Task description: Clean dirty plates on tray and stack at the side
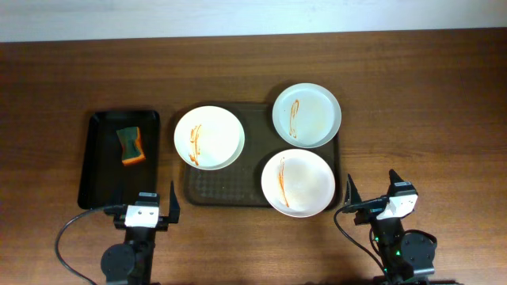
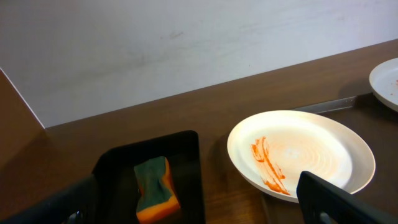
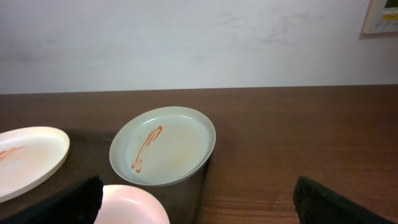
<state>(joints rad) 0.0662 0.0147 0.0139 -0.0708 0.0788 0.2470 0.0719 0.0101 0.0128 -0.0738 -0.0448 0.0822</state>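
Observation:
Three dirty plates with orange-red streaks lie on the dark brown tray (image 1: 226, 186): a white one at the left (image 1: 209, 137), a pale green one at the back right (image 1: 306, 115), a white one at the front right (image 1: 298, 182). My left gripper (image 1: 145, 207) is open and empty near the table's front, before the black tray. My right gripper (image 1: 372, 202) is open and empty at the front right, beside the tray. The left wrist view shows the left white plate (image 2: 301, 152). The right wrist view shows the green plate (image 3: 163, 145).
A narrow black tray (image 1: 119, 158) at the left holds a green and orange sponge (image 1: 131, 146), also in the left wrist view (image 2: 155, 188). Bare wooden table lies right of the brown tray. A pale wall stands behind the table.

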